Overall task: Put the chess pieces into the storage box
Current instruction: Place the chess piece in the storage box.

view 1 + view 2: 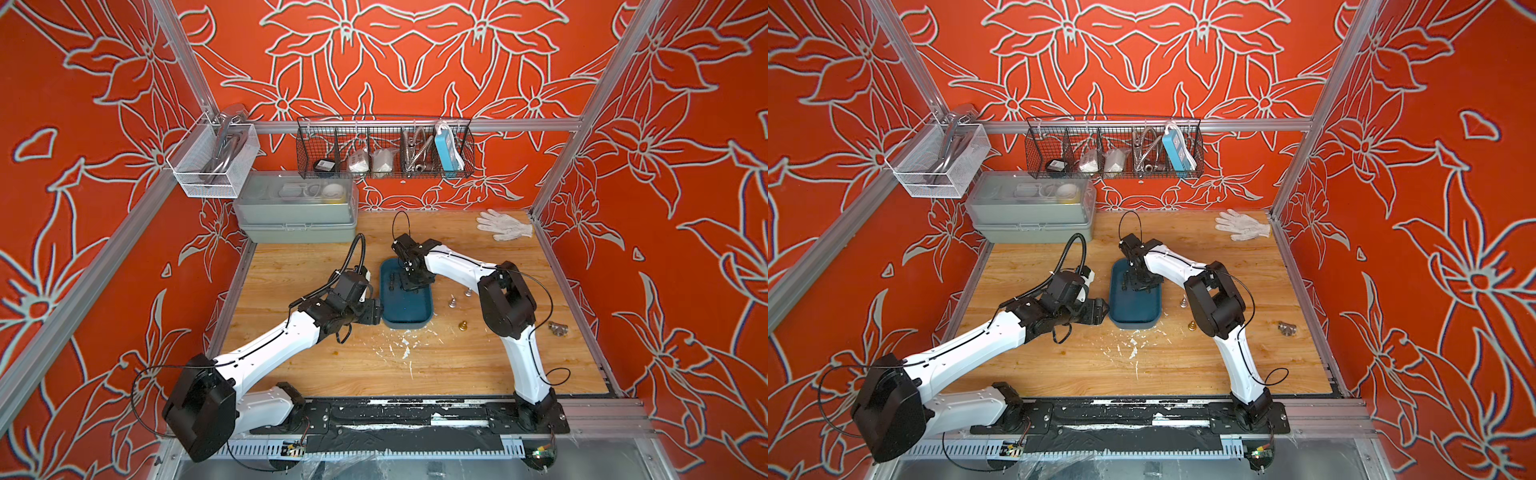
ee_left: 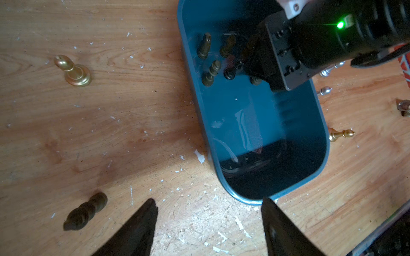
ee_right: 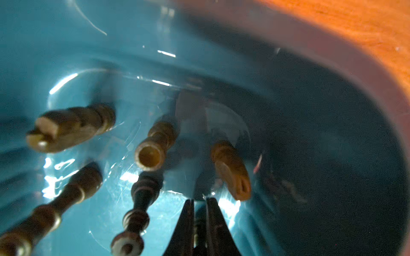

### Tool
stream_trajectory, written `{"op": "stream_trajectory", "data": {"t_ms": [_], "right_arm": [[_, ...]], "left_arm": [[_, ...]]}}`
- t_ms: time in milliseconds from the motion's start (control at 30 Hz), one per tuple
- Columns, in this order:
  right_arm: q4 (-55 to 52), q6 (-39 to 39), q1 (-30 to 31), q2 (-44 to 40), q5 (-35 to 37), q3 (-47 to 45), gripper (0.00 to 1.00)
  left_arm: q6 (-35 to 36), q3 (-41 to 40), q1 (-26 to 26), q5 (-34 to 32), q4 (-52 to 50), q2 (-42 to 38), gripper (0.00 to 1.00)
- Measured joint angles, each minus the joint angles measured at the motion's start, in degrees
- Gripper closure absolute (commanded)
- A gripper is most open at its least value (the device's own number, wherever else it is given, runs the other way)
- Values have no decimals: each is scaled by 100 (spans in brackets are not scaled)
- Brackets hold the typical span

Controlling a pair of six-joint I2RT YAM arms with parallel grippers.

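Step judged: deposit into storage box (image 1: 409,307). Right gripper (image 3: 199,200) down inside box, 12 o'clock end, jaws pressed together; cannot tell if piece pinched between. Six or so chess pieces (image 2: 209,73) upright on box floor. Left gripper (image 2: 209,210) spread wide, empty, at box's 8 o'clock. Silver and gold strays (image 1: 462,326) on table (image 1: 415,365), box's 3 o'clock. Next, likely: raise right gripper straight up clear of upright pieces, then fetch strays

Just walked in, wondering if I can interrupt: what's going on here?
The robot is boxing chess pieces. Its right hand is shut, down inside the storage box among those already standing there. The left hand hangs open outside the box. A gold piece, a dark piece and silver pieces are on the table, not yet boxed.
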Motion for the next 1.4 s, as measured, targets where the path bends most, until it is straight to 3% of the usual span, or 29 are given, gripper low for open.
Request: {"op": "stream_trajectory", "data": {"t_ms": [1400], "right_arm": [[55,-11,0,85,50,114,85]], "left_arm": [[0,-2,0,0,2,35,26]]}}
